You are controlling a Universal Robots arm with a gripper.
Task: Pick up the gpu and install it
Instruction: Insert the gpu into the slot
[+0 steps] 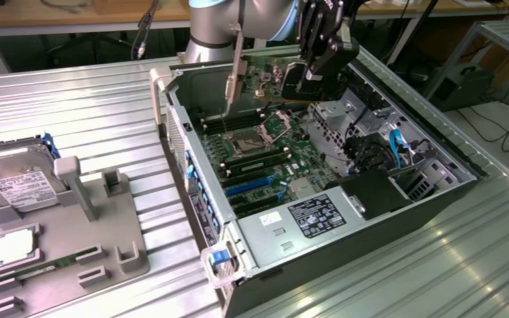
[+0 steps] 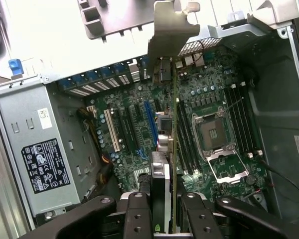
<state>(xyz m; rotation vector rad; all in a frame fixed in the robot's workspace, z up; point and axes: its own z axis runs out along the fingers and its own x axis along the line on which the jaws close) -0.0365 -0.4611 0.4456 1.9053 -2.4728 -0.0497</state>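
The gpu (image 1: 262, 71) is a thin green board with a long silvery bracket at one end. It hangs on edge, clear of the motherboard (image 1: 264, 159), over the far end of the open case (image 1: 325, 281). In the wrist view the gpu (image 2: 172, 139) shows edge-on, its bracket toward the case's slotted rear wall and a dark cooler on one face.

The case lies on its side on a ribbed metal surface (image 1: 87, 112), toward the exterior view's right. A grey tray (image 1: 77, 245) with a hard drive (image 1: 20, 185) sits at the surface's near corner on the exterior view's left. Wooden benches and cables stand behind.

The pincer (image 1: 301, 78) (image 2: 165, 219) is narrowed onto the gpu, with black fingers (image 2: 139, 214) pressing both faces.
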